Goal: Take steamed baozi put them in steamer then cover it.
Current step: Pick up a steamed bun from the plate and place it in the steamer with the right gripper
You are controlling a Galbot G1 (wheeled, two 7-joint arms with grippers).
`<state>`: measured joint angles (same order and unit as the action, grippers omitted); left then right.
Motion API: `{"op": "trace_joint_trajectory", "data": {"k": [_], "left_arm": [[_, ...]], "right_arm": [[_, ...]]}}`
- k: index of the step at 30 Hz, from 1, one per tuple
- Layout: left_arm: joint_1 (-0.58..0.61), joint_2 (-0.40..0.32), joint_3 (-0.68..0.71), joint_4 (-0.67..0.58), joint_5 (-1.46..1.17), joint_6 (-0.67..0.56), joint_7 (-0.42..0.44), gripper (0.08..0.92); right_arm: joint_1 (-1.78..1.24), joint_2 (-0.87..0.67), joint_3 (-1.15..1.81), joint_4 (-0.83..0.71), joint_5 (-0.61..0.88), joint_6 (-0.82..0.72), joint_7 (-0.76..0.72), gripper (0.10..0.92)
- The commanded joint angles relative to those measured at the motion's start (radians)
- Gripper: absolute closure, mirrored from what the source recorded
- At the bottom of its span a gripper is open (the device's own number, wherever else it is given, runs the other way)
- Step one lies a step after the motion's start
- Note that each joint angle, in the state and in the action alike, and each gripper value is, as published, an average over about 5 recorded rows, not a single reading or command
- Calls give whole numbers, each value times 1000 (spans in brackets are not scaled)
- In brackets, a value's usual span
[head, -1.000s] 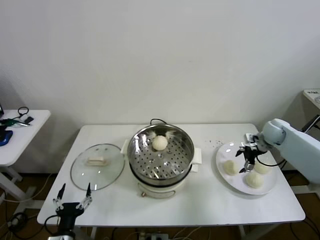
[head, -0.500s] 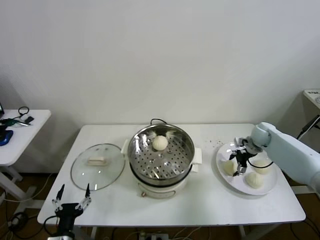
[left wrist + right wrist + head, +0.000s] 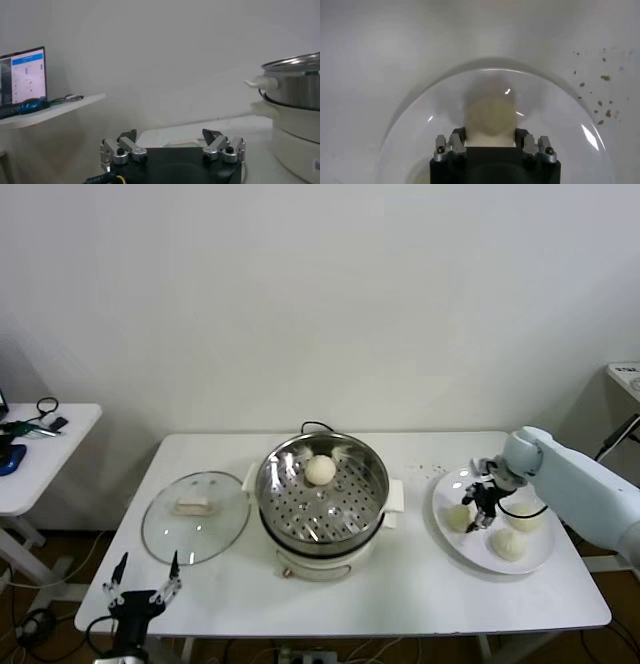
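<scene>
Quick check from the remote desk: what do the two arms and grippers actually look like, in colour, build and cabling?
The right arm has a smooth, rounded pale blue-white shell, with a thin black cable looping at its wrist. The right gripper is black with silver metal finger linkages. The left gripper matches: a black body, two silver-grey hinged fingers with dark tips and screws.

Head view: even, diffuse indoor light on a white wall and white table (image 3: pixel 420 584); shadows are soft and short, and the wall darkens toward the left edge. The steamer (image 3: pixel 322 494) shows bright specular reflections on its steel wall. Left wrist view: dim, hazy and low in contrast, with the background soft. Right wrist view: soft overall; the plate (image 3: pixel 410 130) carries small glints and a bright streak at lower right.
</scene>
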<state>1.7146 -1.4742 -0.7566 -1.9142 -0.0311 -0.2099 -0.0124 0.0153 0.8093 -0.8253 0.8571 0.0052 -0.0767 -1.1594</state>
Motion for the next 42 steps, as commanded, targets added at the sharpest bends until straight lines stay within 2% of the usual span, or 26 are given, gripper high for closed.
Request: {"op": "trace_joint_trajectory", "data": {"k": [1, 10, 22, 28, 42], "left_arm": [[2, -1, 0, -3, -1, -2, 0, 177], [12, 0, 7, -20, -4, -2, 1, 177], [29, 4, 30, -51, -3, -12, 2, 177], [40, 4, 39, -58, -7, -28, 2, 177], [47, 24, 34, -86, -19, -36, 5, 177]], "right_arm": [[135, -16, -110, 22, 99, 0, -4, 396], [551, 10, -446, 110, 438, -77, 1, 389], [836, 214, -676, 252, 765, -185, 66, 389], [844, 350, -701, 277, 855, -223, 119, 389], [728, 572, -745, 285, 911, -260, 212, 381]]}}
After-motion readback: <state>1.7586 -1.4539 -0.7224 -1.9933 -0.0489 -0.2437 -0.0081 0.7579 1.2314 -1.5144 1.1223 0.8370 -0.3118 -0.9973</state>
